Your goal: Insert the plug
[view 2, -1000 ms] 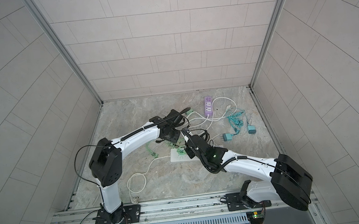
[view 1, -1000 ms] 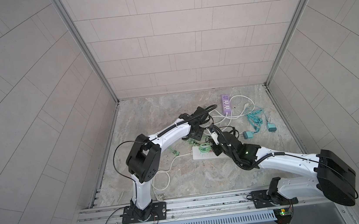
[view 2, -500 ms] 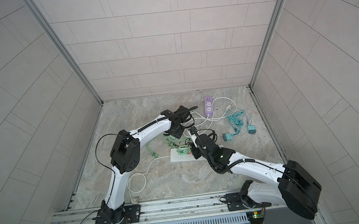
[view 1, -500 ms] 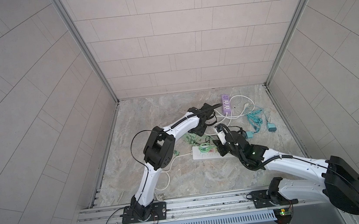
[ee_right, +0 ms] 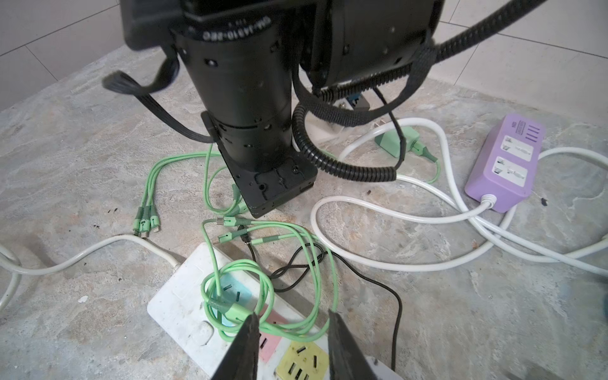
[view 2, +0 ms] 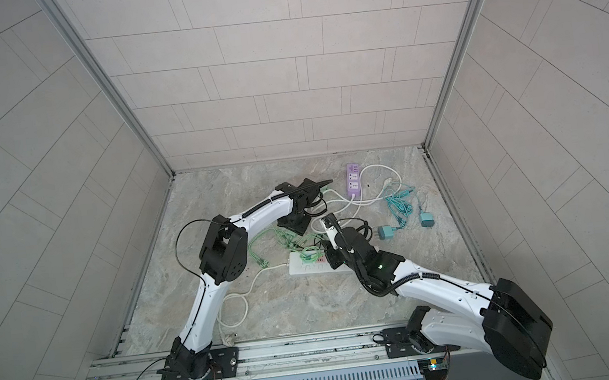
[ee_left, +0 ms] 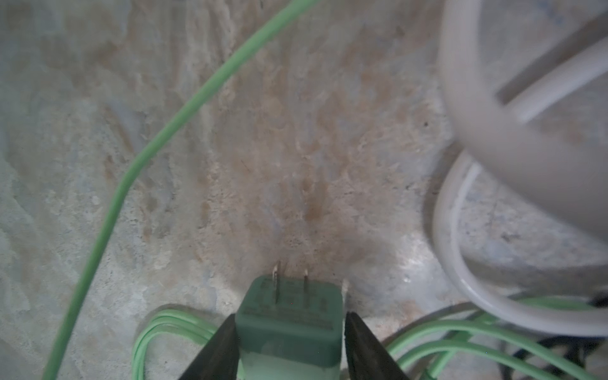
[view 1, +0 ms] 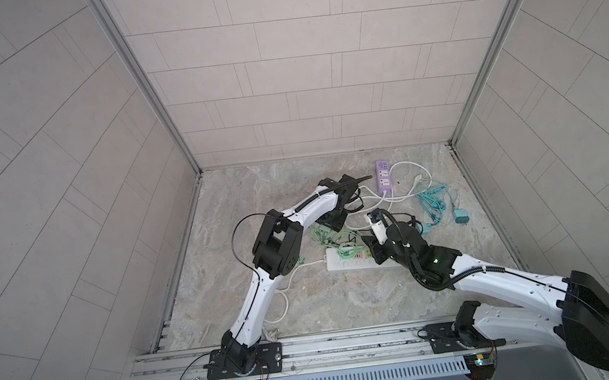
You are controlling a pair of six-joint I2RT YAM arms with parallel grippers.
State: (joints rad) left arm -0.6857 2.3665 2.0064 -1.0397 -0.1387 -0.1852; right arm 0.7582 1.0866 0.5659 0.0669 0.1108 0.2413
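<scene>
Roughly left of centre in a top view, left gripper [view 1: 331, 223] sat low over the floor [view 1: 307, 306], green cables [view 1: 323, 237] strewn just beside it. Left wrist view: jaws partway in, fingers [ee_left: 214, 355] against both sides of the green plug [ee_left: 289, 325], gripping its body. Prongs [ee_left: 306, 288] pointed away from the camera at bare floor close beyond; plug in no socket. A white cable [ee_left: 454, 263] looped near the plug.

Centre of both top views: white strip [view 1: 345, 265] lay flat. Right wrist view: a green loop [ee_right: 230, 308] of cable rested on its sockets.

Just right of centre: right gripper [ee_right: 291, 316] hovered over the strip's right part. Jaws stood a modest way apart, nothing gripped between them; a strand of the loop lay on the strip below the gap.

Right wrist view also caught a green adapter [ee_right: 394, 141] on the floor behind the left arm; could not tell whether it was the same plug.

Upper right of the floor: purple strip [view 1: 384, 176], well apart from the left gripper. Farther right: teal plugs [view 1: 460, 216] and tangled teal cable [view 1: 433, 200].
</scene>
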